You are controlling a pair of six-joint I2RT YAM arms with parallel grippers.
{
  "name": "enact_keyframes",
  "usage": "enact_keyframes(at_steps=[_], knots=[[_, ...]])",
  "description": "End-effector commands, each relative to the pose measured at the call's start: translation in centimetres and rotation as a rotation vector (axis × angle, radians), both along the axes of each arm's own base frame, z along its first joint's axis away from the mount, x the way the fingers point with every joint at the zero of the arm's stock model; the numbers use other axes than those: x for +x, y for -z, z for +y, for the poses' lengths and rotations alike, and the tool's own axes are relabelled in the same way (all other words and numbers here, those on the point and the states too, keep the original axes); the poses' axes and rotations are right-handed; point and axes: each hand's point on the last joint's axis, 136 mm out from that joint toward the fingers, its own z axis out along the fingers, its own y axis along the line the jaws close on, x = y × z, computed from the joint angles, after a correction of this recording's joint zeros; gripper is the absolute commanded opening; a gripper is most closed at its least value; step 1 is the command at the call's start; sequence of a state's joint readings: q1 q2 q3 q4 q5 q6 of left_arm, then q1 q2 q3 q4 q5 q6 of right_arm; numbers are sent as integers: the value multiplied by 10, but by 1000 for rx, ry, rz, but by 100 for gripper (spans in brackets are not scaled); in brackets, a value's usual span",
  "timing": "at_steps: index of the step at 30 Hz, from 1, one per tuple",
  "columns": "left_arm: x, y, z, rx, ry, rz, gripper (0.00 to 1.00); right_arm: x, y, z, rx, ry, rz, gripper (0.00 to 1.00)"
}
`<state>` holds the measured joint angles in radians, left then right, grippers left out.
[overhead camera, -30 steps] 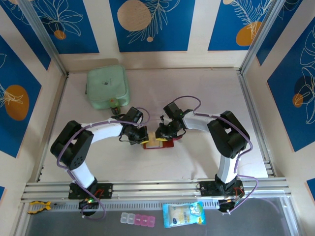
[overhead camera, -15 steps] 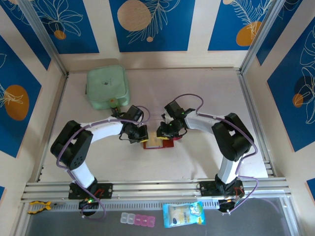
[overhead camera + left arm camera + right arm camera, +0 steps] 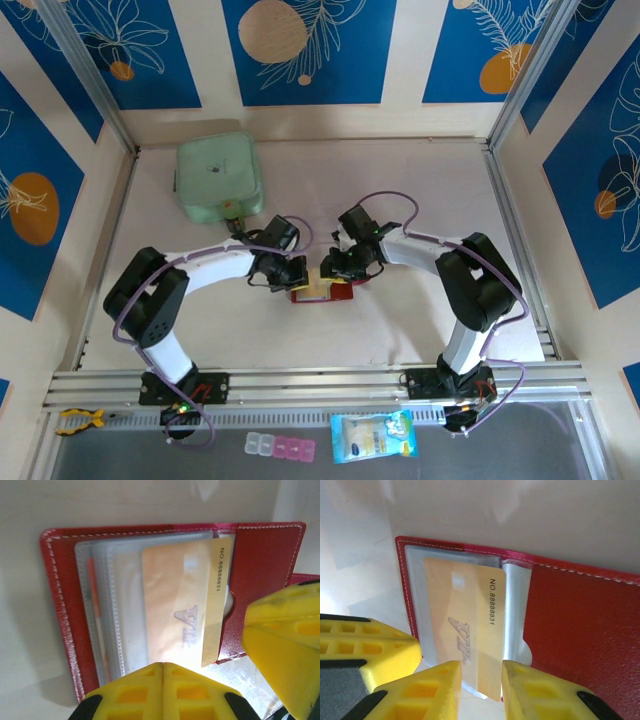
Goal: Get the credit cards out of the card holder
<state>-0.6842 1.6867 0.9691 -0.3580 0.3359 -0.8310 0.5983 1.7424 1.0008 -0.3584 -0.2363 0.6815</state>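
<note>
Holder (image 3: 322, 291) lies open on table (image 3: 400, 180), centre front, between both grippers, with a tan card (image 3: 175, 615) sticking partly out of a clear pocket. Left gripper (image 3: 163, 680) has its pads pressed together at the holder's edge. Right gripper (image 3: 480, 682) jaws are slightly apart over the card's end.

The card holder (image 3: 265, 565) looks like red leather or an imitation of it, smooth with a faint sheen and pale stitching along its edge. The sleeves (image 3: 117, 605) inside it are clear greyish plastic, soft and glossy, and the tan credit card (image 3: 175, 610) in them is shiny plastic that catches the light. The table (image 3: 150, 502) around the card holder is pale, smooth and matt, and the left gripper (image 3: 163, 677) at its lower edge is dull yellow moulded plastic.
</note>
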Motion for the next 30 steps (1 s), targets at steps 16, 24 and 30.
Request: enact_keyframes(at_steps=[16, 24, 30], knots=[[-4, 22, 15, 113, 8, 20, 0, -5, 19, 4, 102, -2, 82, 23], [-5, 24, 16, 122, 13, 27, 0, -7, 15, 12, 181, -17, 102, 21], [-5, 24, 15, 121, 12, 29, 0, -5, 10, 14, 229, -10, 109, 18]])
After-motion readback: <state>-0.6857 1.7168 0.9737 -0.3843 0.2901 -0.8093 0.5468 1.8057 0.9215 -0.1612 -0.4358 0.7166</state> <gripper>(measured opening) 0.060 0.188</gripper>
